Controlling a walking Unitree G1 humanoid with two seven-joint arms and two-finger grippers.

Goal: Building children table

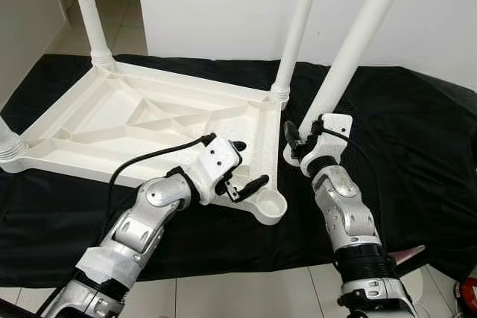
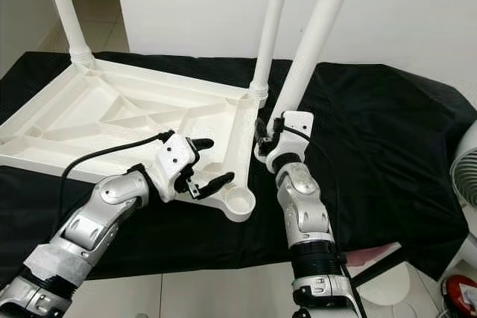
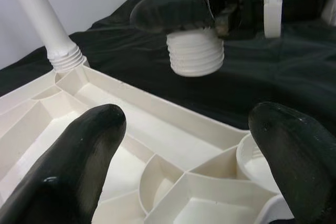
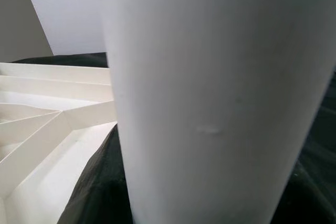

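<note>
Left eye view shows the upturned table top (image 1: pixel 112 121) lying on a black cloth (image 1: pixel 417 147), ribs up, with legs already standing in three of its corners. The fourth leg (image 1: pixel 358 42) is in the right gripper (image 1: pixel 298 139), whose fingers are closed round it just above the threaded end; that end hangs over the cloth, just beside the table's near right edge. The leg's long axis runs steeply up and leans away to the right, threads pointing down. The empty socket (image 1: pixel 270 203) at the near right corner lies toward the robot and slightly left of the threaded end, so the left arm is the nearer one (the right already has the leg). The left gripper (image 1: pixel 238 165) hovers with fingers spread wide and empty over the table top's rim beside that socket, seemingly placed to steady it.
</note>
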